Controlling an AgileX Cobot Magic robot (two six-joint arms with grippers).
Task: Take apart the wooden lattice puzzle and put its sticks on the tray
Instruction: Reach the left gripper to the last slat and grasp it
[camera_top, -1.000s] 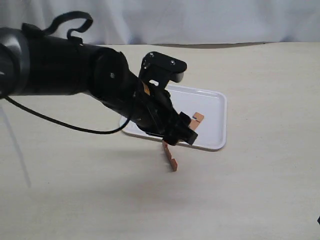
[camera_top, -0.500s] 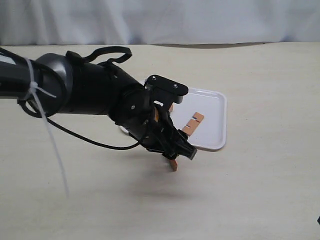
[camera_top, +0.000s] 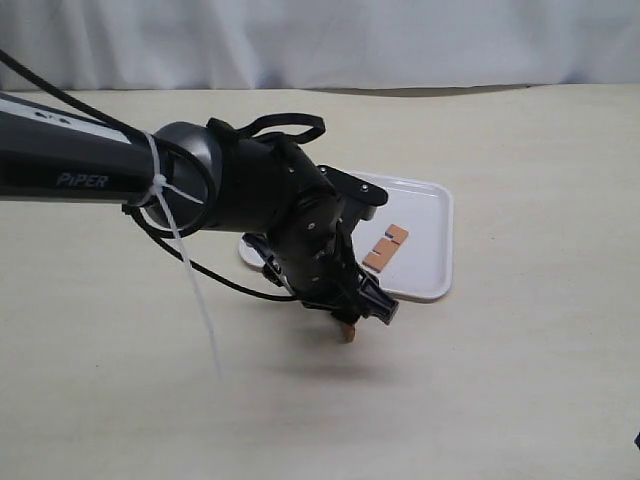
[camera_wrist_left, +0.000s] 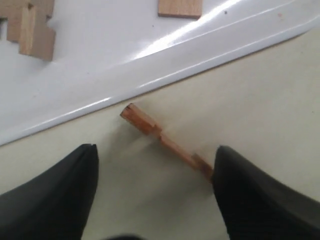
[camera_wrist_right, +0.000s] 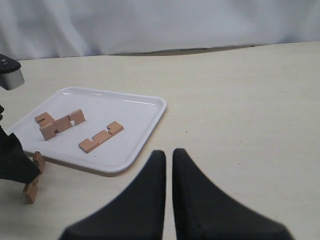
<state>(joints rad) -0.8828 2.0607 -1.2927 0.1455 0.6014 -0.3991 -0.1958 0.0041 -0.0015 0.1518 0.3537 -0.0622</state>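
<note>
Pale beige counter (camera_top: 520, 380) is filling every view, with a white curtain (camera_top: 400, 40) hanging behind it. On the black left arm (camera_top: 230, 190) we are reading the white lettering "PiPER" (camera_top: 84, 180), which only the exterior view is showing. The left fingers (camera_wrist_left: 60, 200) are standing wide apart and gripping nothing, hovering over a loose stick (camera_wrist_left: 167, 143) that is lying on the counter just beside the rim of the tray (camera_wrist_left: 100, 60). In the exterior view we are seeing only the tip of that stick poking out from under the arm, and only a single stick (camera_top: 385, 247) on the tray. The right wrist view is showing more: a cluster of notched pieces (camera_wrist_right: 59, 123) is resting on the tray near that single stick, though we cannot tell how many. The right fingers (camera_wrist_right: 145, 200) are sitting almost together, a thin slit between them, holding nothing, well apart from the tray.
</note>
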